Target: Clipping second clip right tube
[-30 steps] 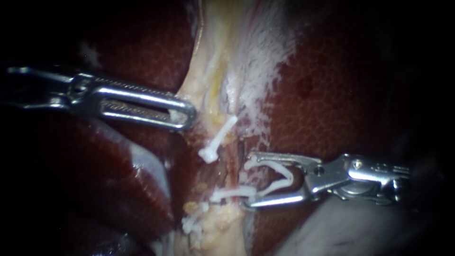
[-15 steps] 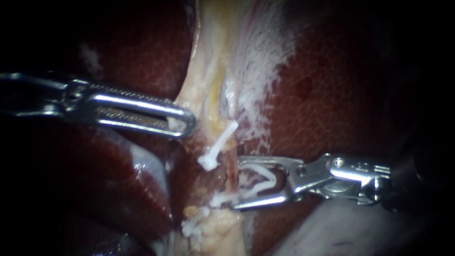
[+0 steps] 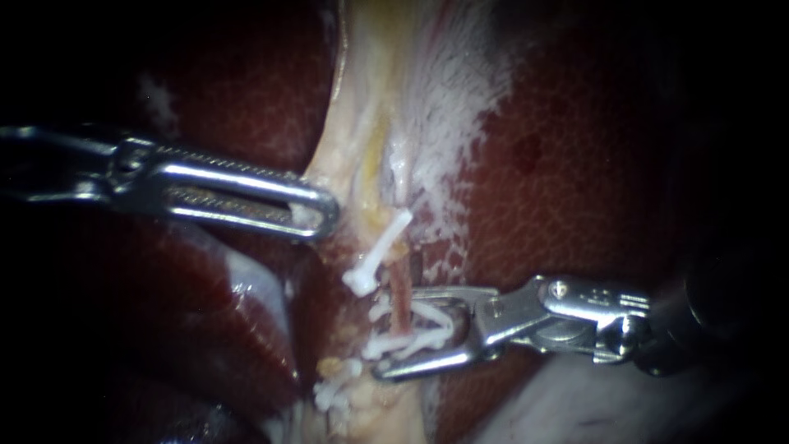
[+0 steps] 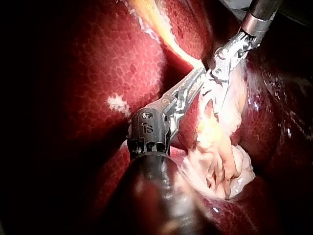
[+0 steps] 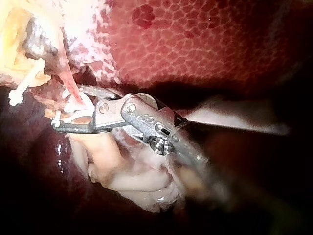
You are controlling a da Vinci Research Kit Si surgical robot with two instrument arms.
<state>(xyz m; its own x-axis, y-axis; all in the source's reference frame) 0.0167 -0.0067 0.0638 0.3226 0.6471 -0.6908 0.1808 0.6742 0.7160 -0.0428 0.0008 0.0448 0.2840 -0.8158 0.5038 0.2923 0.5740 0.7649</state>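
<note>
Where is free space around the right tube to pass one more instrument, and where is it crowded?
Free: the liver above the right instrument, and the pale tissue above the upper clip. Crowded: the tube, between that clip, the loaded clip in the right instrument and the lower clips; the left instrument grips the pale tissue.

A surgical bench, by the look of it: glistening dark red liver (image 3: 575,189) fills every close, lamp-lit view, the slender steel left instrument (image 3: 325,210) grips pale tissue (image 3: 362,123), and the right instrument (image 3: 399,333) holds a white clip (image 3: 431,312) around a thin tube (image 3: 400,288).
</note>
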